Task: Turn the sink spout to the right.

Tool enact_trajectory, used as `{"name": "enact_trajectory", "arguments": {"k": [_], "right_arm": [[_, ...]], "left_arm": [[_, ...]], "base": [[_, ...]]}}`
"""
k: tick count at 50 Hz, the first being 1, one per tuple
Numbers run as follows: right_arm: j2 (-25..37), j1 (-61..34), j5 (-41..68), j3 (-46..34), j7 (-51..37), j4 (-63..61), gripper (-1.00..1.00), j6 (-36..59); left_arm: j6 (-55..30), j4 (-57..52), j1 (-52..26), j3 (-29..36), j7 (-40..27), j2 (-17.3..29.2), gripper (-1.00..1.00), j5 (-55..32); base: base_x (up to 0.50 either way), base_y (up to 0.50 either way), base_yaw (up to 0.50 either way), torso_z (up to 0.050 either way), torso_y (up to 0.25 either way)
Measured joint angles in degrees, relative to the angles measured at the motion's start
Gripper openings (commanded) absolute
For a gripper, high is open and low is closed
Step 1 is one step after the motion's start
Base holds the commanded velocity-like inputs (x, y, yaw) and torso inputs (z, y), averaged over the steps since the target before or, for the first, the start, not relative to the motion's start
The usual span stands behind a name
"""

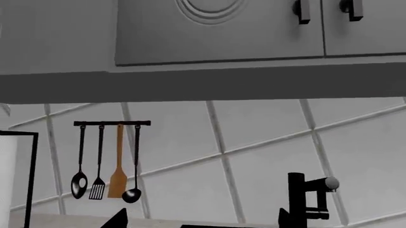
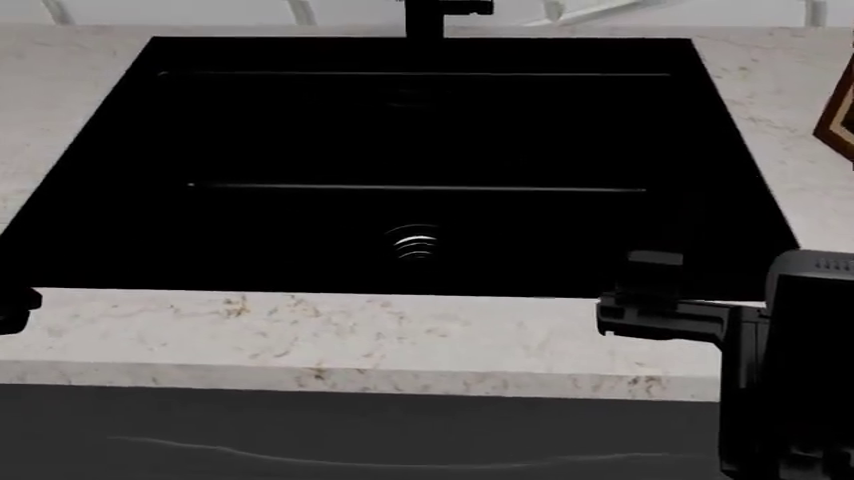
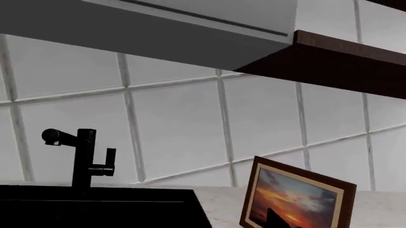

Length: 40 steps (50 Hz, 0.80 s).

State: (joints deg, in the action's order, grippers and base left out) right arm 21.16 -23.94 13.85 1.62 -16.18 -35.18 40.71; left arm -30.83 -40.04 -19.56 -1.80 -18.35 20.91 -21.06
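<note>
The sink (image 2: 240,130) is a glossy black basin with a ringed drain (image 2: 415,243), set in white marbled counter. At its far rim stands the black faucet column (image 2: 427,18). The sink spout (image 3: 60,137) tops that column and reaches out over the basin; its rounded end (image 1: 330,183) also shows in the left wrist view. A small lever (image 3: 110,159) sits on a side stub. My right gripper (image 2: 627,295) hovers open over the sink's near right rim. My left gripper (image 1: 201,222) is open too, at the near left edge (image 2: 14,308), far from the faucet.
A framed sunset picture (image 3: 295,199) leans on the counter right of the sink. A rail of hanging utensils (image 1: 108,161) is on the tiled wall to the left. Upper cabinets (image 1: 222,33) and a dark wooden shelf (image 3: 343,61) hang overhead.
</note>
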Motion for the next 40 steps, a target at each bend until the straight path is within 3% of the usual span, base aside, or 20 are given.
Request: {"name": "enact_trajectory", "arguments": {"k": [13, 40], "right_arm": [[0.1, 0.4, 0.3, 0.2, -0.2, -0.1, 1.0, -0.1], [0.5, 1.8, 0.8, 1.2, -0.8, -0.2, 1.0, -0.3]], "left_arm": [[0.0, -0.1, 0.0, 0.3, -0.3, 0.3, 1.0, 0.0], [0.2, 0.7, -1.0, 1.3, -0.2, 0.2, 1.0, -1.0]], "base": [[0.14, 0.3, 0.0, 0.0, 0.0], [0.23, 0.0, 0.0, 0.0, 0.0]]}}
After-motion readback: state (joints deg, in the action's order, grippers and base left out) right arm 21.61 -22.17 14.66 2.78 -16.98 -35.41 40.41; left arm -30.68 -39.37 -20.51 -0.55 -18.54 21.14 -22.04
